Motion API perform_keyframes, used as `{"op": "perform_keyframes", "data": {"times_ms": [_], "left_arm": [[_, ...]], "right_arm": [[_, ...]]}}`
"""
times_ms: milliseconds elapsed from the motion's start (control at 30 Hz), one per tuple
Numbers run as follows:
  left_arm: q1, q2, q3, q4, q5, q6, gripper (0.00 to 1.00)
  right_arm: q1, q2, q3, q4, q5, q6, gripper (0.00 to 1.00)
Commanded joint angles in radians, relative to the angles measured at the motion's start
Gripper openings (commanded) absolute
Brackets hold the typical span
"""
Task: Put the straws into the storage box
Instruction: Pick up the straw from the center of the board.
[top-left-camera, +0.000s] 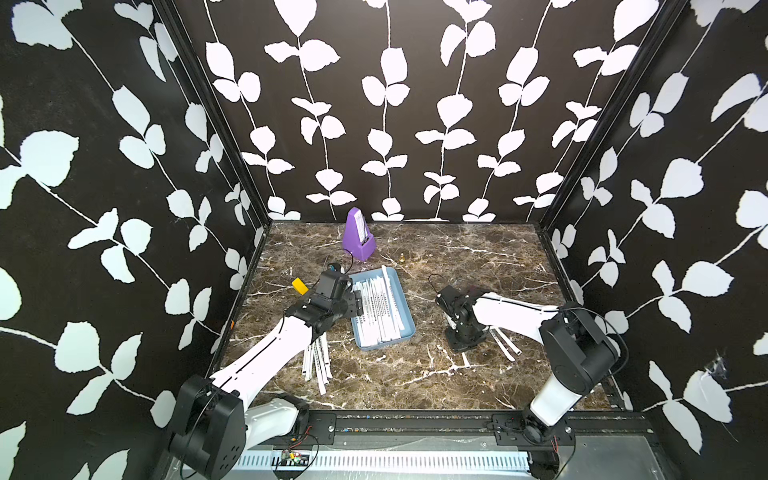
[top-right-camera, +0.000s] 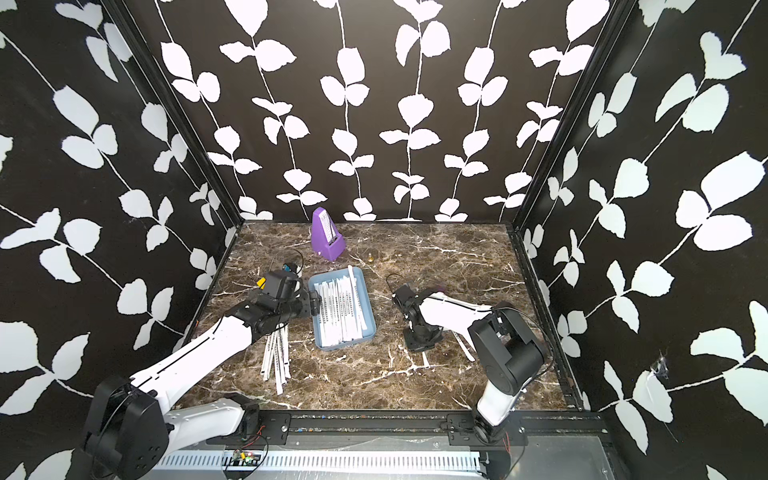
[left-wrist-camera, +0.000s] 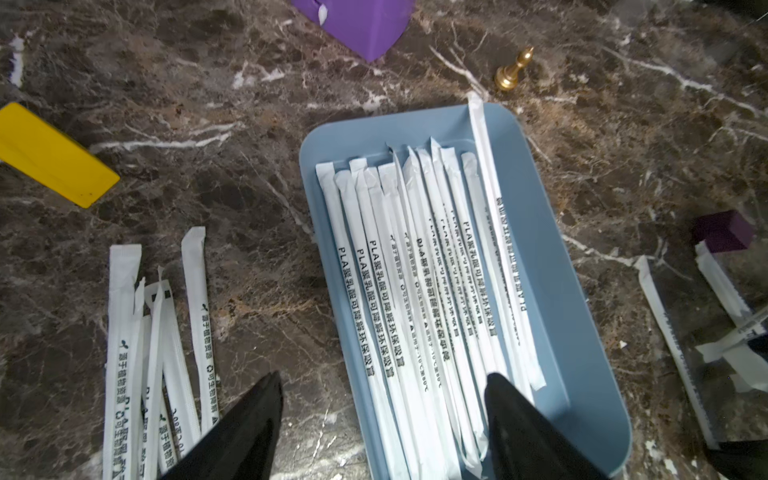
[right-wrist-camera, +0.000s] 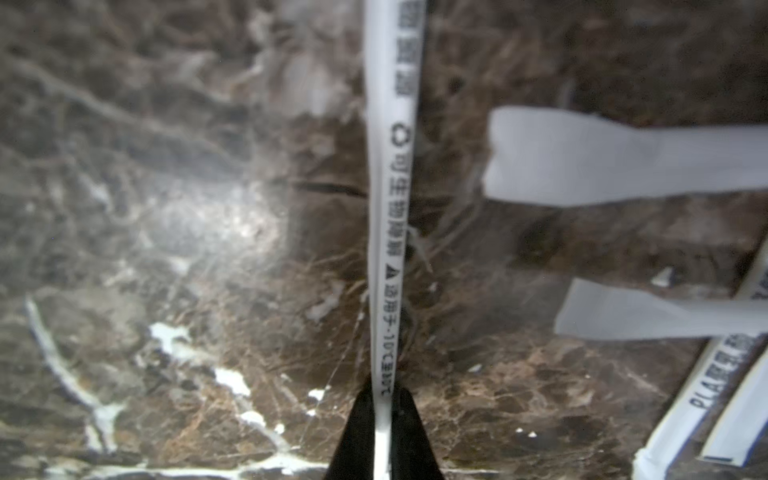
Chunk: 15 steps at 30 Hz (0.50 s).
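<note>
The storage box, a shallow light blue tray, lies mid-table with several white wrapped straws in it lengthwise. One of them leans over its far rim. More straws lie loose on the marble under my left arm. My left gripper is open, one finger over the tray's straws and the other over bare table beside it. My right gripper points down, shut on one straw at the table. Other straws lie beside it.
A purple metronome stands behind the tray, with a small gold chess piece to its right. A yellow block lies left of the tray. A dark purple block sits by the right arm. Patterned walls enclose three sides.
</note>
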Motion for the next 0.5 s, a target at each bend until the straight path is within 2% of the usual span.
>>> {"op": "perform_keyframes", "data": {"times_ms": [0, 167, 467], "left_arm": [[0.000, 0.003, 0.001, -0.005, -0.004, 0.008, 0.78], [0.001, -0.002, 0.025, -0.063, -0.014, 0.007, 0.78], [0.002, -0.024, -0.013, -0.052, -0.021, -0.006, 0.78]], "right_arm": [[-0.037, 0.005, 0.074, -0.023, 0.013, 0.006, 0.28], [-0.087, 0.063, 0.122, 0.024, 0.011, -0.014, 0.28], [-0.080, 0.155, 0.197, 0.051, -0.030, -0.048, 0.28]]}}
